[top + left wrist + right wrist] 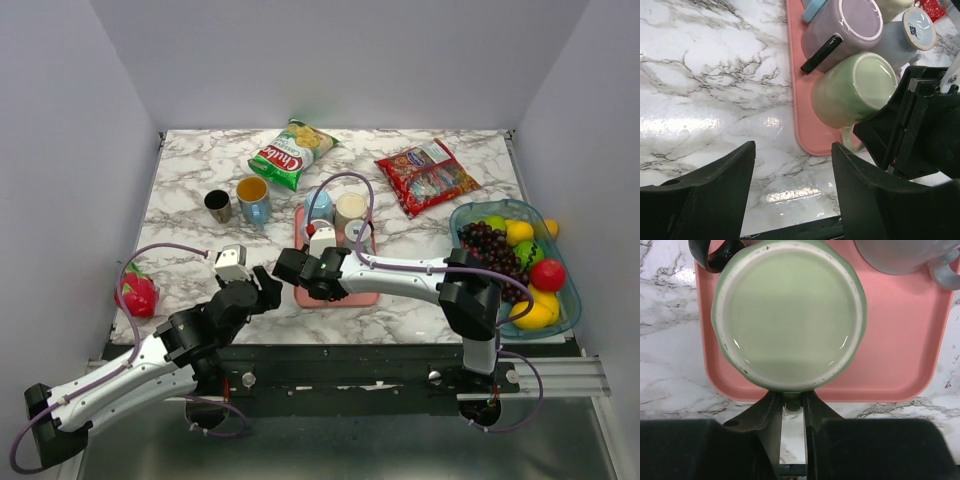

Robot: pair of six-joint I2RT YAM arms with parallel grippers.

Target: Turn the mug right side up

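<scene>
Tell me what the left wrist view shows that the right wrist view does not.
Only the left wrist view: the open left pincer and the body of the lilac mug. Both: the right pincer shut on the handle of the green mug, that mug upside down on the pink tray, and the marble table.

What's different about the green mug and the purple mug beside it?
The green mug is pale green all over, handle too; the purple mug has a black handle. The right gripper pinches the green mug's handle; nothing holds the purple mug. On the pink tray, the green mug sits nearest the front edge, the purple mug behind it. Both stand upside down.
</scene>
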